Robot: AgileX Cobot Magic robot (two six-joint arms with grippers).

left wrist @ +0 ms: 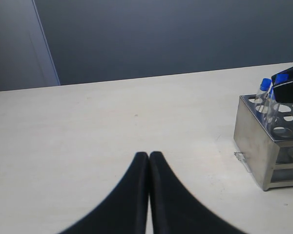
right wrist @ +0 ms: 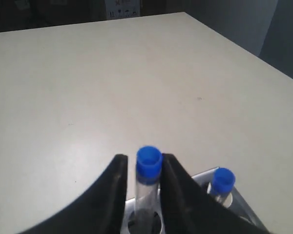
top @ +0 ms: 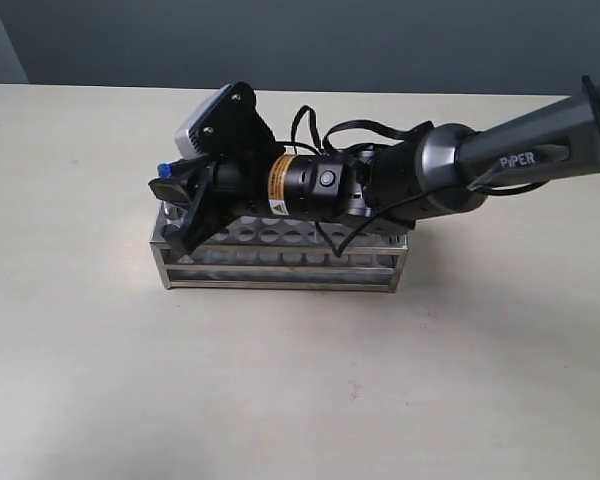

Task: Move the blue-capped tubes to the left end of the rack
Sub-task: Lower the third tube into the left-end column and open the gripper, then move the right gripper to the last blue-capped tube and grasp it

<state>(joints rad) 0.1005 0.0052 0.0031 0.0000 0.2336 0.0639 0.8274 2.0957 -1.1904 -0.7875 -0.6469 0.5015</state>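
Observation:
The steel rack stands mid-table. My right gripper reaches across it to its left end. There, in the right wrist view, a blue-capped tube stands in an end hole between the fingers of the right gripper. One finger touches the cap and a small gap shows at the other. A second blue-capped tube stands in the neighbouring hole of the rack. Both tubes show in the left wrist view at the end of the rack. My left gripper is shut and empty, away from the rack. Any other tubes are hidden.
The right arm's body lies over the rack's back rows and hides most holes. The cream table surrounds the rack; a dark wall stands behind it.

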